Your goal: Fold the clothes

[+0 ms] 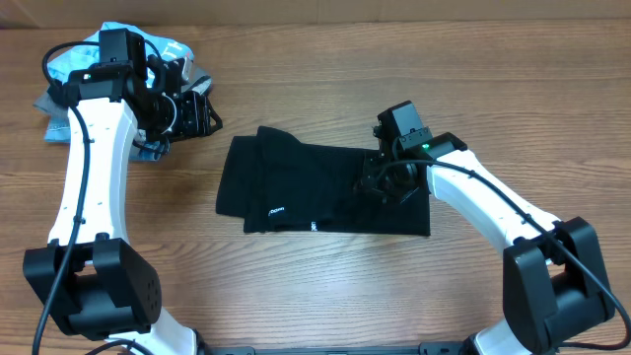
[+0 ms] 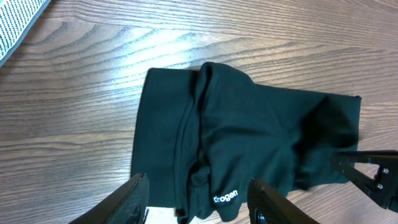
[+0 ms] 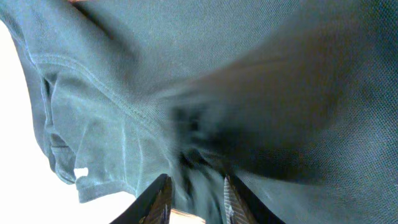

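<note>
Your wood-grain counter (image 1: 325, 286) fills the view, with a tan strip (image 1: 394, 8) along its far edge. At its far left corner you see a heap of garments (image 1: 59, 94), a light-blue piece (image 1: 71, 59) on top. In the left wrist view, you catch grey-and-white ribbed fabric (image 2: 15, 25) in the upper left corner.
</note>
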Action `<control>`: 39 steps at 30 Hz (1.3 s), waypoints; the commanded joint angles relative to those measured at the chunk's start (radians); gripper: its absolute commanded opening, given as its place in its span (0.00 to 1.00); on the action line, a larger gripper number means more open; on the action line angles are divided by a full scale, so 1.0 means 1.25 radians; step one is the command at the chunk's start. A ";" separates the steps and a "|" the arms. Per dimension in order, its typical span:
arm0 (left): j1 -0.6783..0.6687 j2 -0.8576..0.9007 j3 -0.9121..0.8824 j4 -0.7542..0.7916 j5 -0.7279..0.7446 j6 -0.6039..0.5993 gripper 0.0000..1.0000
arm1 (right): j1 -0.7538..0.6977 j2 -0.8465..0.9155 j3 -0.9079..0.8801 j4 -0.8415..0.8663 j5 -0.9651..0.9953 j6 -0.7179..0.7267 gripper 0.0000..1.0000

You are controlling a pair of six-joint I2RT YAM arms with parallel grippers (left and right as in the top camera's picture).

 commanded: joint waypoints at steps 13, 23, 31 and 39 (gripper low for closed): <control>-0.009 0.007 0.016 -0.014 0.001 0.023 0.60 | -0.065 -0.113 0.011 -0.060 0.057 0.021 0.18; -0.009 0.008 -0.145 -0.010 -0.108 0.026 0.84 | -0.037 0.003 -0.007 -0.043 -0.011 0.061 0.17; -0.010 0.008 -0.372 0.263 -0.075 0.052 0.98 | -0.038 0.003 -0.006 -0.046 -0.019 0.056 0.17; -0.012 0.078 -0.440 0.314 -0.034 0.076 0.97 | -0.038 0.003 -0.006 -0.049 -0.022 0.055 0.16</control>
